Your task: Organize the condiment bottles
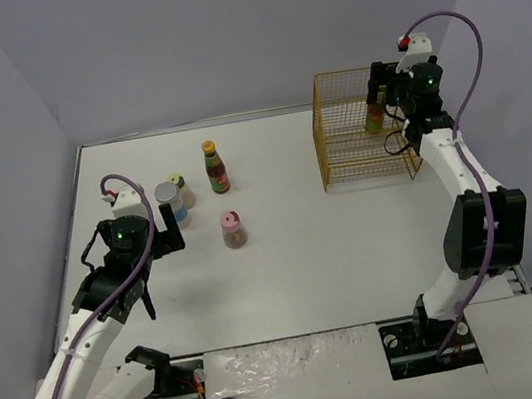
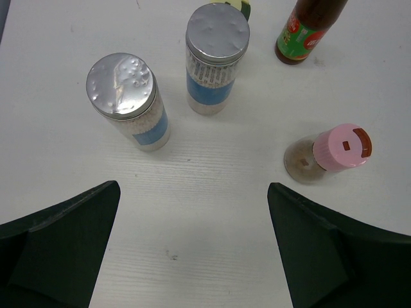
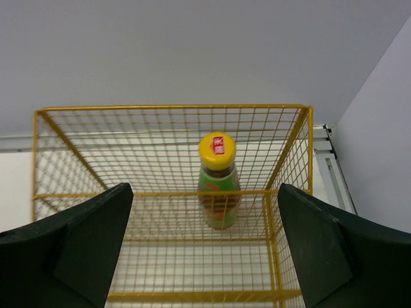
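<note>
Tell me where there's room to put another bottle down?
The wide bare table between the pink-capped bottle and the yellow basket is free. Inside the basket, left of the tall bottle is bare too. It's crowded around the silver-lidded bottles.

No word or number can be read in full. The tall dark bottle with a yellow cap (image 3: 218,186), standing in the yellow wire basket (image 3: 173,107), has on its cap a small red square sign with white marks, too small to read. The dark bottle with a green and red label (image 2: 305,35) shows blurred white print. The nearer stout silver-lidded bottle with a blue band (image 2: 131,102) and the farther stout silver-lidded bottle with a blue band (image 2: 212,58) carry fine print that is not legible.
</note>
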Available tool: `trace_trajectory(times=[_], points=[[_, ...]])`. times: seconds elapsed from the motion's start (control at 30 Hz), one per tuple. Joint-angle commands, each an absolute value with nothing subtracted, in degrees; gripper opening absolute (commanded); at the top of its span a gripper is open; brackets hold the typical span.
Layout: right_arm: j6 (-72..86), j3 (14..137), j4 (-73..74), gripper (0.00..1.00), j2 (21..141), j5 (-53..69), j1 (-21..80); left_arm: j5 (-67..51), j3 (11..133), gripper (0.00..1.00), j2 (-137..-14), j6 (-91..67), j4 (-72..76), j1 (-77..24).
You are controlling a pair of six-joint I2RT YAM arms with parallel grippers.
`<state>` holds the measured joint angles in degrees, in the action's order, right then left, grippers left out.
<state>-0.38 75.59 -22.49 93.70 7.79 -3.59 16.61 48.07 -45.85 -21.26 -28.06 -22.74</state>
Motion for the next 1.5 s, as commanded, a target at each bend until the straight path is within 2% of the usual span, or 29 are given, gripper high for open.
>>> trace_trajectory(times=[0.0,0.23,0.4,0.6,0.8,1.0,1.07,1.27,1.4,1.47], points=[[1.61,71.23,-21.38,0.95,82.73,6.69,1.7,14.33,48.64,0.97,-45.51,-20.43,-23.04,-22.41],[5.7,60.81,-17.75,1.0,68.02,8.92,6.29,8.75,53.11,0.97,-54.66,-20.65,-15.64,-22.55],[10.1,52.48,-15.91,1.0,56.18,11.77,6.59,6.41,61.6,0.97,-68.53,-18.99,-8.98,-22.94],[15.27,48.97,-13.11,1.0,47.24,14.45,6.94,2.87,72.68,0.97,-82.64,-16.28,-2.18,-23.11],[16.55,47.78,-10.33,1.0,43.47,17.41,7.12,1.72,80.05,0.97,-94.01,-11.71,2.89,-22.98],[16.69,46.67,-9.58,1.0,42.01,18.98,7.12,1.58,85.42,0.91,-101.51,-11.6,3.27,-22.42],[16.32,46.44,-9.51,1.0,41.64,19.06,7.19,1.36,86.11,0.87,-102.94,-11.53,3.86,-22.41],[16.07,45.96,-9.57,1.0,41.28,18.89,7.29,-0.28,88.1,0.62,-107.14,-11.36,5.29,-22.42],[15.67,45.88,-9.41,1.0,40.88,18.65,7.29,-3.95,88.67,0.3,-108.27,-11.59,5.13,-22.9],[15.42,45.88,-9.4,1.0,40.72,18.48,7.37,-4.42,88.76,0.21,-107.82,-11.68,4.34,-24.08]])
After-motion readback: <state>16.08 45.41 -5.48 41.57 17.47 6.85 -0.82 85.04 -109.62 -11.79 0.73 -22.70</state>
